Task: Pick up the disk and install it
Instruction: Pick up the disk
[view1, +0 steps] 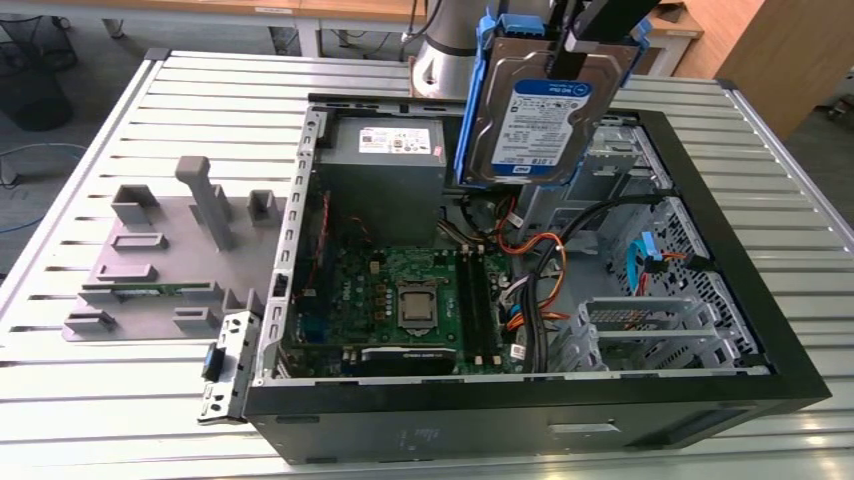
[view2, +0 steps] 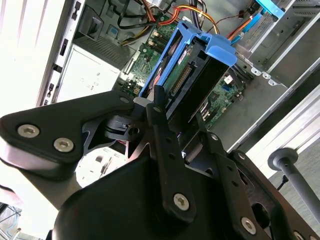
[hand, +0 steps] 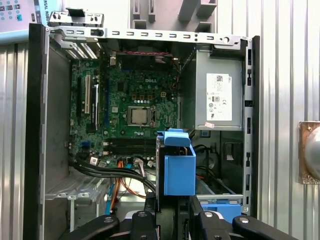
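Note:
The disk is a silver drive with a white-and-blue label in a blue carrier. It hangs upright, label toward the camera, above the back right part of the open computer case. My gripper is shut on its upper edge. In both wrist views the black fingers clamp the disk edge-on, and its blue carrier hovers over the case interior near the power supply side.
Inside the case are the motherboard, a grey power supply, bundled cables and a metal drive cage at the front right. A grey plastic fixture lies on the slatted table at the exterior view's left.

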